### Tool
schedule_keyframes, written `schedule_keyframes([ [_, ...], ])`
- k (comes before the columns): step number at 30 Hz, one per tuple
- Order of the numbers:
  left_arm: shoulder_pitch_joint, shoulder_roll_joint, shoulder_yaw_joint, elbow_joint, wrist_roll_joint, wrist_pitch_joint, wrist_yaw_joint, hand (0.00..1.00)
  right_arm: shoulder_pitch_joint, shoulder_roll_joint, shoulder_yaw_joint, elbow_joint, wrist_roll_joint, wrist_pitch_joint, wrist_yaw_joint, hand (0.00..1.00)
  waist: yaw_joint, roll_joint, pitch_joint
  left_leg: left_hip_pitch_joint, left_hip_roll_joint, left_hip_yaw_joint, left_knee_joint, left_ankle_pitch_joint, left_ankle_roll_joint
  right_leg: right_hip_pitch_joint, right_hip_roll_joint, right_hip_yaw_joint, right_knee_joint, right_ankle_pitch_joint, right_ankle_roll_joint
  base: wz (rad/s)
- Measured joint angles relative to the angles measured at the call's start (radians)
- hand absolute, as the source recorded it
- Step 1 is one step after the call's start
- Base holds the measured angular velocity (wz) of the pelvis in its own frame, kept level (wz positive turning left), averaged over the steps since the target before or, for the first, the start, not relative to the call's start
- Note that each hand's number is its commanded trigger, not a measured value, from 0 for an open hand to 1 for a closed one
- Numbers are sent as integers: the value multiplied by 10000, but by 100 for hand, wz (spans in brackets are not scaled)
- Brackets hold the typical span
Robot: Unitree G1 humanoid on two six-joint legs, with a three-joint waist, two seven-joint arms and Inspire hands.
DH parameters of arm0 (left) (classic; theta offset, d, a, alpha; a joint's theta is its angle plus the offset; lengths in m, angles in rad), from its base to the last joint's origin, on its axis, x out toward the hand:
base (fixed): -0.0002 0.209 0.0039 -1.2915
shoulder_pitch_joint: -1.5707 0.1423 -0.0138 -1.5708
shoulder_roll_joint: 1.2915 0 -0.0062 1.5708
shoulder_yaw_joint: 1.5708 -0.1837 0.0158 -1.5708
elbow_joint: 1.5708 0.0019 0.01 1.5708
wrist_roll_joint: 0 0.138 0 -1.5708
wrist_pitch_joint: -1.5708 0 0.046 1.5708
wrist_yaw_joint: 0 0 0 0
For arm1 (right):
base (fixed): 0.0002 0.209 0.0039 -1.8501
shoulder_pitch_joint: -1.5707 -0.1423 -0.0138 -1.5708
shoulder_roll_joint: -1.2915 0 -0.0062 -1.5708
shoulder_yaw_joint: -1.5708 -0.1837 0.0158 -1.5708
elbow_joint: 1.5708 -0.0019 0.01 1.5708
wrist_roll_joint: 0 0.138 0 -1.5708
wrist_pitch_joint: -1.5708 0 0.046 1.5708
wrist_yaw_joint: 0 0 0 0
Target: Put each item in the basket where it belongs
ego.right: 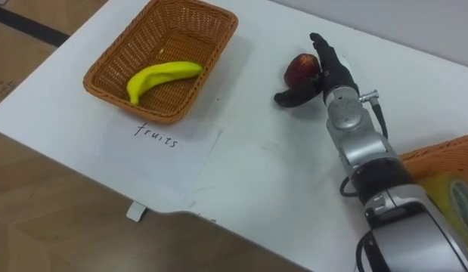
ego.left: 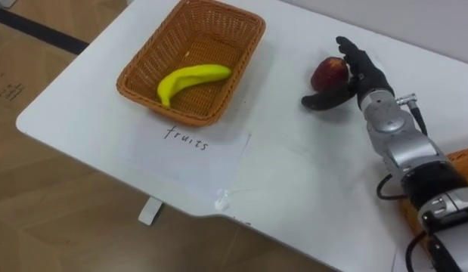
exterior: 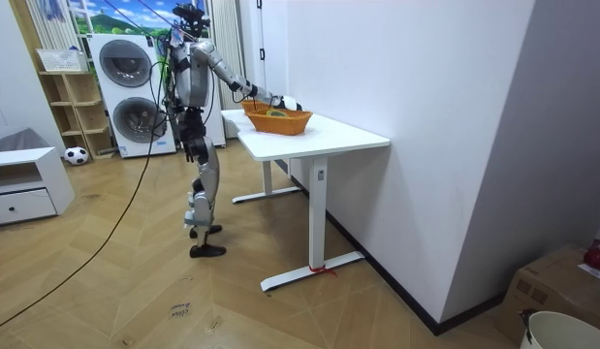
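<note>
A red apple (ego.left: 328,73) lies on the white table (ego.left: 294,174), to the right of the wicker fruit basket (ego.left: 147,60). My right hand (ego.left: 366,75) is at the apple, open: straight fingers reach past its right side and the thumb lies along the table in front of it. A yellow banana (ego.left: 192,75) lies in the fruit basket. In the room view I stand at the table's (exterior: 319,136) far end with my right arm stretched over it beside the basket (exterior: 277,121).
A sheet of paper (ego.left: 192,147) with a handwritten label lies in front of the fruit basket. A second wicker basket (ego.right: 445,155) sits at the right edge beside my forearm, with something yellow (ego.right: 445,189) in it. The table's near edge runs diagonally across the lower left.
</note>
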Motion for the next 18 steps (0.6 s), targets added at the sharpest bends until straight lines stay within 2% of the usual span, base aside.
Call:
schedule_keyframes([
  [18, -6, 0, 7, 210, -184, -49, -3, 0, 0, -1, -3, 295, -44, -62, -1, 0, 8, -14, -8, 20, 5, 2, 0, 4, -3, 18, -2, 3, -7, 13, 2, 0],
])
